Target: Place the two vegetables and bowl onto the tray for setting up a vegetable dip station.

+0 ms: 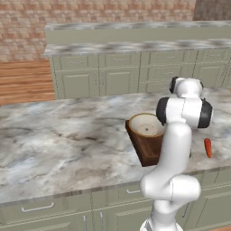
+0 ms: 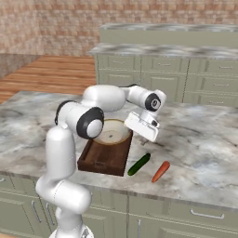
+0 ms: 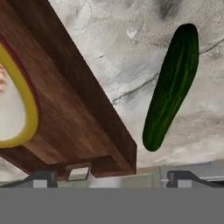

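The arm bends forward over the marble counter, and its gripper hangs released, holding nothing, above the counter just right of the tray. The bowl stands on the tray, partly hidden by the elbow. The cucumber and carrot lie beside the tray.

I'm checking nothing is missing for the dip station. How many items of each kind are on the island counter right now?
Vegetables: 2, a cucumber and a carrot, both on the counter beside the tray
Bowls: 1, the bowl on the tray
Trays: 1, the tray
Total: 4
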